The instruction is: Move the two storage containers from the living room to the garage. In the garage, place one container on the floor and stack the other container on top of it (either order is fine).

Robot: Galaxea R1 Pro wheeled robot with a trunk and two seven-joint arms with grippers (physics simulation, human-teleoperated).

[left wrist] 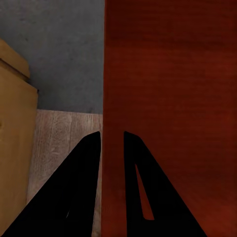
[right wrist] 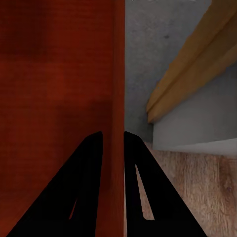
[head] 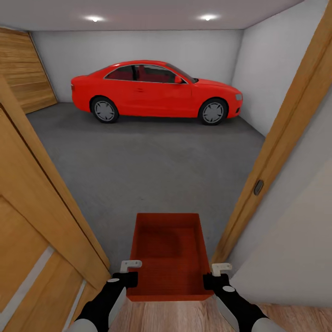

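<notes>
The left pincer (head: 130, 273) is clamped on the left long wall of an orange-red storage container (head: 168, 252); in the left wrist view its two black fingers (left wrist: 81, 187) stand either side of that thin wall, one outside and one inside the bin. The right pincer (head: 214, 275) grips the opposite long wall in the same way, and the right wrist view shows the wall edge pinched between its fingers (right wrist: 140, 187) (one finger over the ribbed bottom, the other outside). Both black forearms reach forward from the lower edge of the head view, with the container held level between them, open side up, its finely ribbed bottom visible.

The container sits in a doorway: its near end is over light wood-plank flooring (head: 184, 316), its far end over the dark grey concrete floor (head: 152, 161) of the garage. To the left stands an open wooden door (head: 32, 221), just beside the left arm; to the right rises the wooden door frame (head: 281, 133), carrying a small dark strike plate (head: 258, 186), with a pale wall (head: 295, 249) next to it.

Well beyond, a red coupe car (head: 157, 92) is parked side-on against the white back wall. A wooden panel (head: 23, 69) leans at the far left, and two round ceiling lights (head: 94, 18) glow above.
</notes>
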